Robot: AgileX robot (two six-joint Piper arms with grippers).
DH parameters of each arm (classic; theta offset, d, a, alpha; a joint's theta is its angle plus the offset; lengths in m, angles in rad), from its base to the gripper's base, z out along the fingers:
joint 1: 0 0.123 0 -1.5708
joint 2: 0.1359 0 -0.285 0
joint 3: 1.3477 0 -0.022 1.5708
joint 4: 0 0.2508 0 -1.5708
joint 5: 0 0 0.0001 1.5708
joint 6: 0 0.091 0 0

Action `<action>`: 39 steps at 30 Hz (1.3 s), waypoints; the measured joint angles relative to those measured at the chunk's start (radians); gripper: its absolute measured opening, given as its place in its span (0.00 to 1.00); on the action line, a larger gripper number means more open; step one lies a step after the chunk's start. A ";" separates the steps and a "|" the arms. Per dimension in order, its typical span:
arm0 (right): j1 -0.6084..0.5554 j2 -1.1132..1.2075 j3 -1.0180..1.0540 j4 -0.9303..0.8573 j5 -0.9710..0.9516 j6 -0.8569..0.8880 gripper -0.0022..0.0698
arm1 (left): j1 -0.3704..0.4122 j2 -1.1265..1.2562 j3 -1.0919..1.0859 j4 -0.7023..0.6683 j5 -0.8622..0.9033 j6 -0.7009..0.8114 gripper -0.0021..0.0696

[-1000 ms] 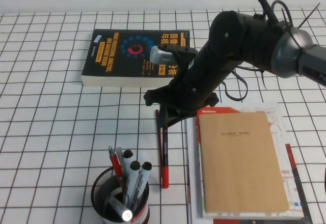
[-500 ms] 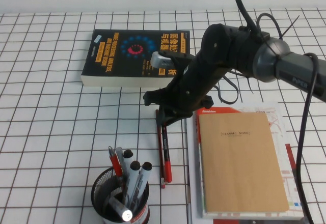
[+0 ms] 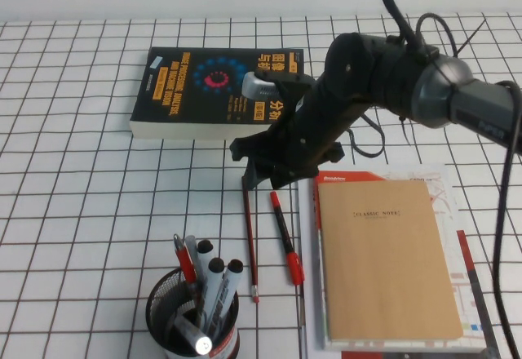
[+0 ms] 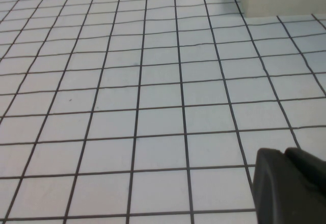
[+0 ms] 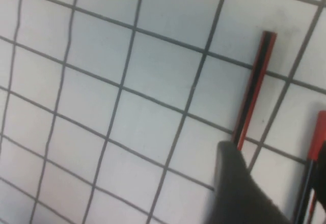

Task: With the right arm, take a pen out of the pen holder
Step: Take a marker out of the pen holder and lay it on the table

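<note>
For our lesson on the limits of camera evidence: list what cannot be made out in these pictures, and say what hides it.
Left gripper: over the gridded table near the book; only a dark corner shows, cut by its wrist view's edge; outside the high view.
Thin pen: top end hidden under the right gripper, high view.
Pen holder: base cut by the high view's bottom edge.
Book's small print: too small, high view.

grid table [image 3: 81, 212] w/ book [image 3: 204, 90], pen holder [image 3: 175, 314], red pen [image 3: 287, 241], slim pen [image 3: 249, 237], notebk pile [image 3: 383, 261]
</note>
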 joint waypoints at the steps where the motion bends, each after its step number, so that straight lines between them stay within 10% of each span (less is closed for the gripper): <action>1: 0.002 -0.030 0.016 -0.014 -0.004 0.000 0.46 | 0.000 0.000 0.000 0.000 0.000 0.000 0.02; 11: 0.037 -0.500 0.460 -0.124 -0.178 -0.006 0.04 | 0.000 0.000 0.000 0.000 0.000 0.000 0.02; 24: 0.037 -1.101 0.913 -0.217 -0.232 -0.008 0.01 | 0.000 0.000 0.000 0.000 0.000 0.000 0.02; 39: 0.032 -1.266 1.168 -0.387 -0.396 -0.007 0.01 | 0.000 0.000 0.000 0.000 0.000 0.000 0.02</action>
